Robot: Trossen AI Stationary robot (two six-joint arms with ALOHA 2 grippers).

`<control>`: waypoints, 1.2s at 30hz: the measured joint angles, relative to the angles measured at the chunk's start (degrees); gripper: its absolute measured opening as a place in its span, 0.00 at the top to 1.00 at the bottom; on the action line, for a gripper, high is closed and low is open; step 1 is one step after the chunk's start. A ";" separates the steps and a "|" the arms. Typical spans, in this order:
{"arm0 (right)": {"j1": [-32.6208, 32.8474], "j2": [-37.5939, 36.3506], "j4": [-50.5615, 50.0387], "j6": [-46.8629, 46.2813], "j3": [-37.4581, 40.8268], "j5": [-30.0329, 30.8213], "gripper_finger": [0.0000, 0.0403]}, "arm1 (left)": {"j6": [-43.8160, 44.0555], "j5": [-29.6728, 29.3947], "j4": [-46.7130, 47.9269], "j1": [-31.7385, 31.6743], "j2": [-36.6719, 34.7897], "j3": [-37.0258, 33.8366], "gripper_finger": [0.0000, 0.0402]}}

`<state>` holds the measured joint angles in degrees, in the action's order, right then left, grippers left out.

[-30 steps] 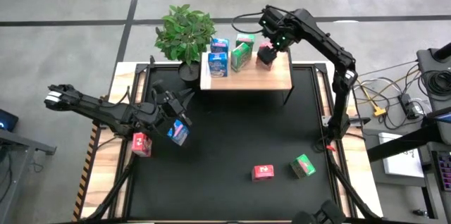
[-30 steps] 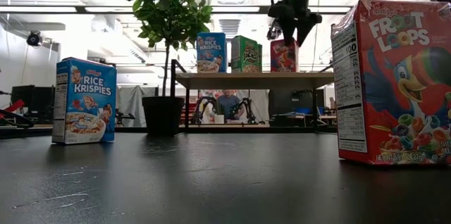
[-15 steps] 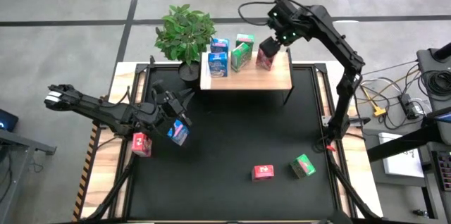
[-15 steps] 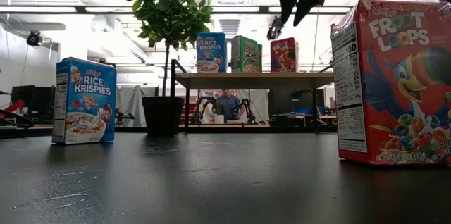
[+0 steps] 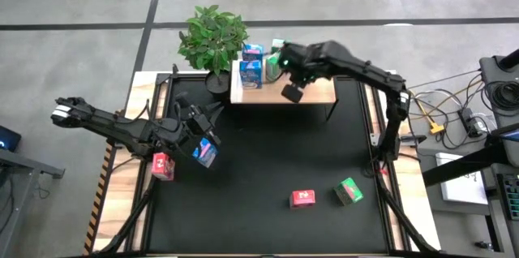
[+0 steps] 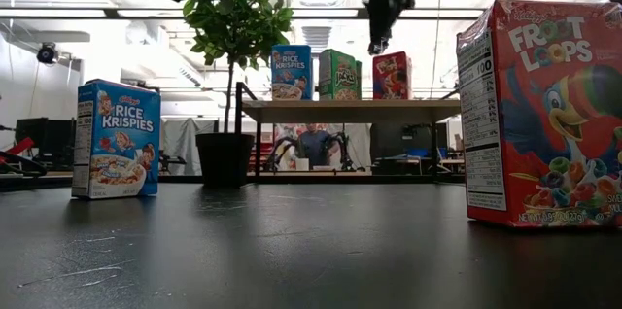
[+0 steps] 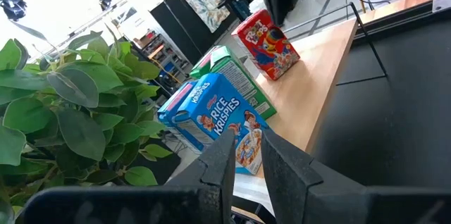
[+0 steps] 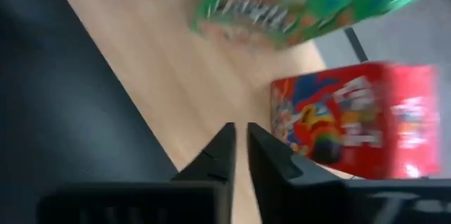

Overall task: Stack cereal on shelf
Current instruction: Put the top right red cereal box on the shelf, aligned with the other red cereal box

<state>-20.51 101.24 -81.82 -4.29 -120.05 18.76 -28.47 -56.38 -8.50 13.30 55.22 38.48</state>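
On the light wooden plank shelf (image 5: pixel 312 89) at the far edge of the bench, small cardboard cereal boxes were stood upright in a row: blue Rice Krispies boxes (image 6: pixel 291 72), green boxes (image 6: pixel 337 75) beside them, and a red Froot Loops box (image 6: pixel 392 76) at the end away from the leafy potted plant (image 5: pixel 212 37). Four more boxes were left on the black bench (image 5: pixel 268 161): a blue one (image 5: pixel 204 152) and a small red one (image 5: pixel 163 165) on the left side, a red one (image 5: pixel 302 199) and a green one (image 5: pixel 349 191) near the front (the last two just beside each other). The right tool (image 5: pixel 292 91) was held above the shelf's front edge, fingers nearly closed and nothing gripped between them. The left tool (image 5: pixel 197 122) was kept high over the bench's left side, above the blue box, its fingers drawn close together and empty.
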 joint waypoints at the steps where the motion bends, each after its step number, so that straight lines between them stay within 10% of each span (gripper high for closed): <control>1: 0.12 -0.21 1.31 0.00 2.84 0.66 0.96 | 0.00 0.02 0.02 0.00 0.00 0.00 0.87; 22: -0.34 -17.02 49.55 6.14 49.08 11.39 0.97 | 0.90 0.01 1.42 0.00 0.00 -0.04 0.87; 36: -5.58 -19.27 63.34 7.36 58.95 11.44 0.97 | 0.91 0.00 1.26 0.00 0.00 -0.04 0.87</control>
<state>-26.09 81.97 -18.48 3.06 -61.10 30.20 -27.55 -56.38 -7.24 13.30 55.22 38.44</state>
